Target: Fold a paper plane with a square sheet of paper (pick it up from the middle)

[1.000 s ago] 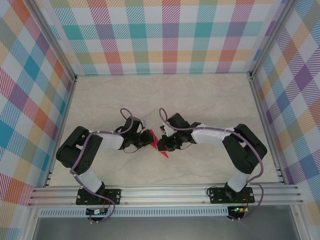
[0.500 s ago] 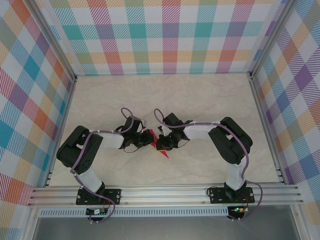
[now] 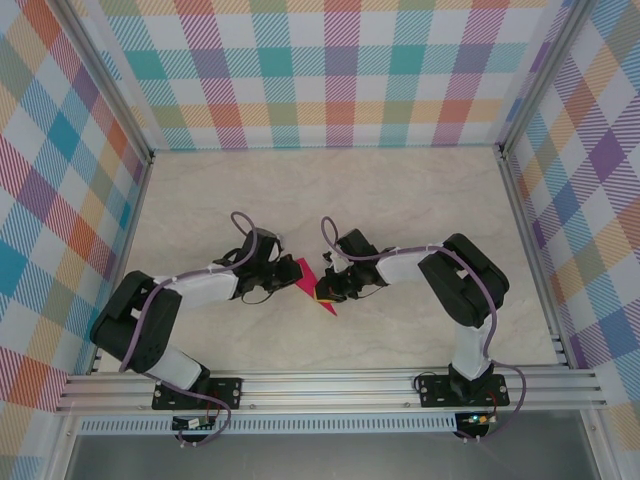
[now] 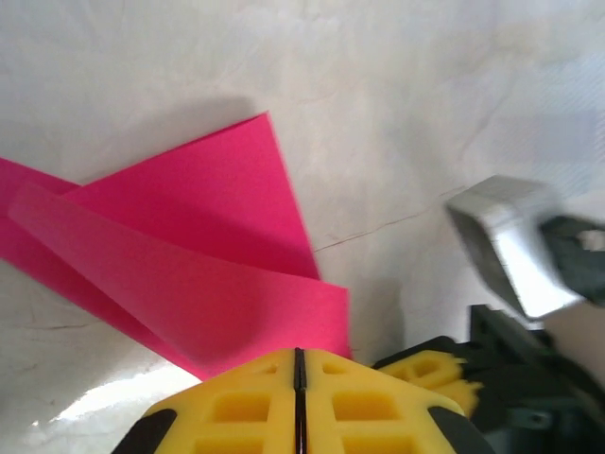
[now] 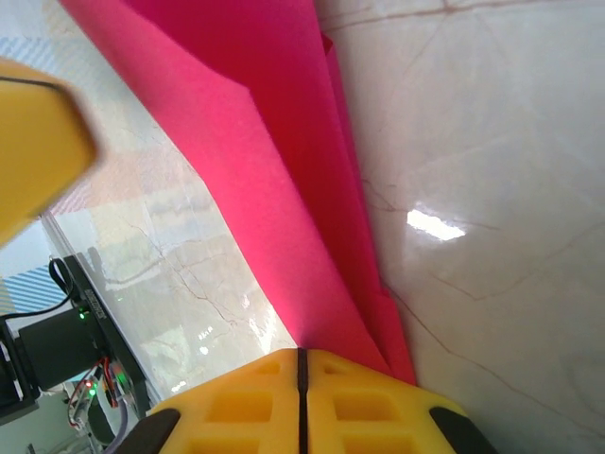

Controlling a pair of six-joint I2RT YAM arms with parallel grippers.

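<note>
Marble-patterned bench (image 3: 400, 200), plaid walls. Top view: folded pink paper sheet (image 3: 308, 277) at bench centre, between left hand (image 3: 286, 276) and right hand (image 3: 324, 288). Left wrist view: yellow fingers (image 4: 246, 407) pressed together, raised off the sheet's edge. Right wrist view: fingers (image 5: 236, 407) closed, gripping the sheet's end.

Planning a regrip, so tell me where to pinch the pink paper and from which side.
Pinch the pink paper at its folded, doubled edge, coming in low from the side. The right gripper is shut on it that way; the left gripper is shut but raised off it. The layers probably stiffen it there; a single layer would likely buckle.
</note>
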